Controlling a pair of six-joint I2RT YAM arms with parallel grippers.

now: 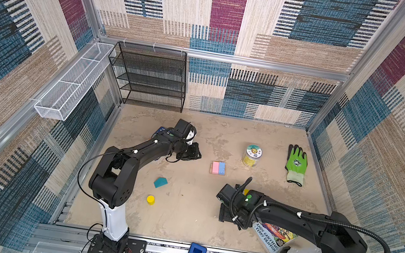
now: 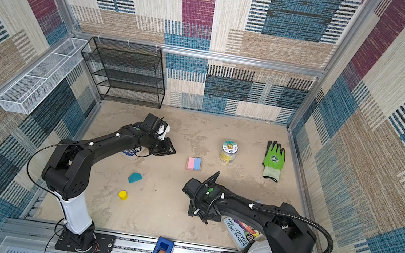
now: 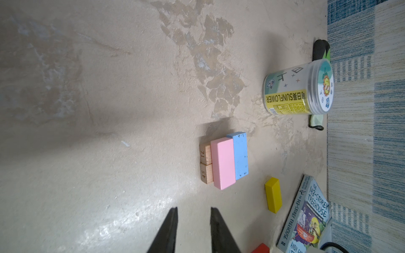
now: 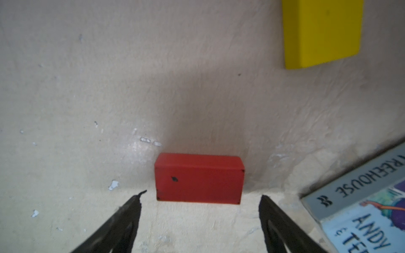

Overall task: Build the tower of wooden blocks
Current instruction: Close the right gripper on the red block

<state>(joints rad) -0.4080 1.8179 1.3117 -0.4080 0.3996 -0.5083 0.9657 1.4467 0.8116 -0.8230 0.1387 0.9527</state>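
While the tower in the middle of the worktop has only two layers, two plain wood blocks below with the pink block and the light blue block lying across them, most of the work is left, I think. At the near right, the right hand has its jaws wide just in front of the red block, not touching it yet. The yellow block lies near it. The left hand is narrow and holds nothing. The teal house-shaped piece and the yellow cylinder lie at the near left, not yet used.
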